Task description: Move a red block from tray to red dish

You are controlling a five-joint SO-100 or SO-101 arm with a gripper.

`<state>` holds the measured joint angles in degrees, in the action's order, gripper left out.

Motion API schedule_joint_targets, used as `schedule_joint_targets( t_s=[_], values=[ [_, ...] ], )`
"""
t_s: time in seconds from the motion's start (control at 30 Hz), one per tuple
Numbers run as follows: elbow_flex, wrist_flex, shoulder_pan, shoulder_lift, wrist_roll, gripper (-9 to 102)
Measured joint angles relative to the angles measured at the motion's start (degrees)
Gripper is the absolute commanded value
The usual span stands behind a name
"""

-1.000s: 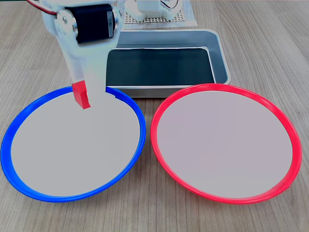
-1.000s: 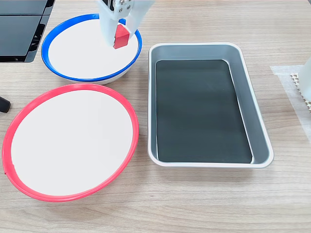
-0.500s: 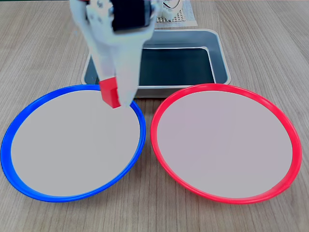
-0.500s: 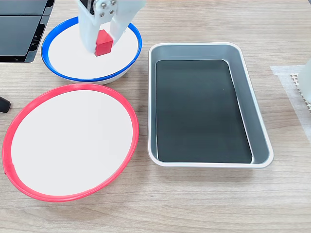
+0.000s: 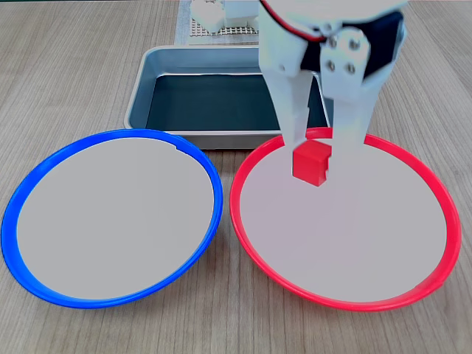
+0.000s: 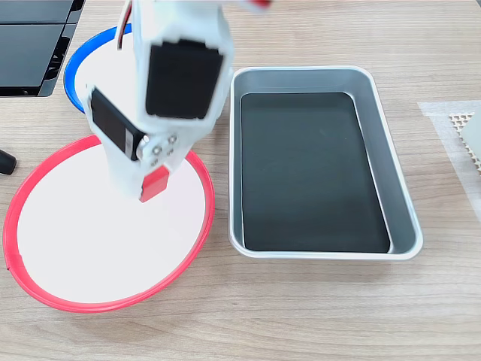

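Note:
The red block [image 5: 312,163] [image 6: 154,183] is held between the white fingers of my gripper [image 5: 316,151] [image 6: 150,180], which is shut on it. It hangs just above the red dish [image 5: 413,273] [image 6: 45,293], over the part of the dish nearest the tray. The silver-grey tray [image 5: 158,59] [image 6: 376,105] with its black bottom holds nothing that I can see; in a fixed view the arm covers its right part.
A blue-rimmed plate [image 5: 44,273] [image 6: 75,68] lies beside the red dish, bare. A perforated white mat [image 5: 221,31] [image 6: 458,124] with the arm's base sits beyond the tray. A dark flat object [image 6: 34,45] lies at one table corner.
The gripper has swung with the red block from above the blue-rimmed plate across to above the red dish. The block stays held.

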<state>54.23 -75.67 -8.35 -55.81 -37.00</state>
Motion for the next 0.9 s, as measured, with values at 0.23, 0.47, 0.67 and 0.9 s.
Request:
schedule_joint_targets(
  t_s=[0.23, 0.47, 0.67, 0.9],
  values=[
    [1.05, 7.82, 0.79, 2.2, -1.58, 36],
    [5.45, 18.19, 2.72, -3.25, -0.79, 22],
    [22.94, 29.62, 3.25, -27.77, 14.15, 0],
    [58.45, 42.1, 8.17, -65.48, 45.44, 0]
  ],
)
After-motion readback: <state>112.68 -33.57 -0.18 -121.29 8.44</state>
